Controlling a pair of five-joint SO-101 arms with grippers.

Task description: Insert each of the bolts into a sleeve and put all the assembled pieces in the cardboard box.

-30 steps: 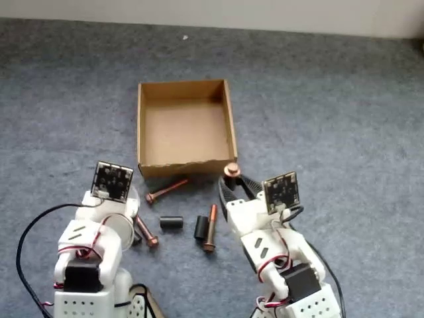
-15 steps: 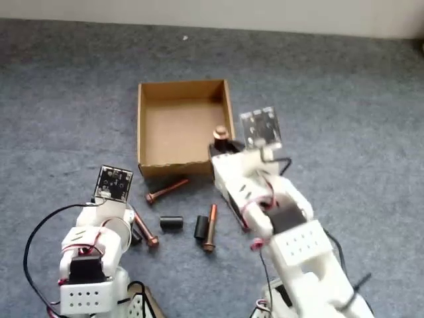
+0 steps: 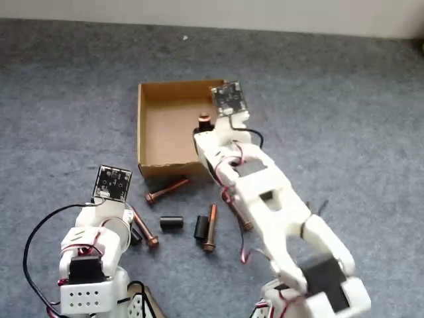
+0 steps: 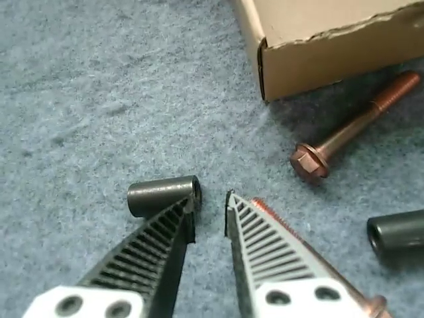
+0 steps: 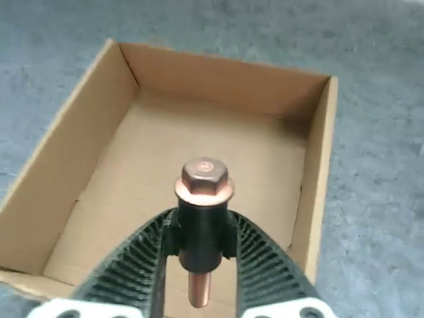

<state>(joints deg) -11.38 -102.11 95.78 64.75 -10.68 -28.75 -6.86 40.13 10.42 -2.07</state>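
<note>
My right gripper (image 5: 202, 233) is shut on a black sleeve with a copper bolt through it (image 5: 203, 218), held upright over the open cardboard box (image 5: 126, 165). In the high view this piece (image 3: 204, 123) hangs above the box (image 3: 165, 132) near its right wall. My left gripper (image 4: 210, 204) is open, low over the carpet. A loose sleeve (image 4: 162, 196) lies just outside one fingertip and a bolt (image 4: 265, 213) under the other. Another bolt (image 4: 351, 129) lies by the box corner.
On the carpet in front of the box lie several loose bolts (image 3: 165, 191) (image 3: 211, 226) (image 3: 144, 230) (image 3: 240, 216) and three black sleeves (image 3: 171, 222) (image 3: 201, 227). The left arm (image 3: 99, 232) stands at the near left. The box holds nothing.
The right arm has swung forward, carrying the bolt in its sleeve from in front of the box's near wall to above the inside of the box. The left arm barely moved.
</note>
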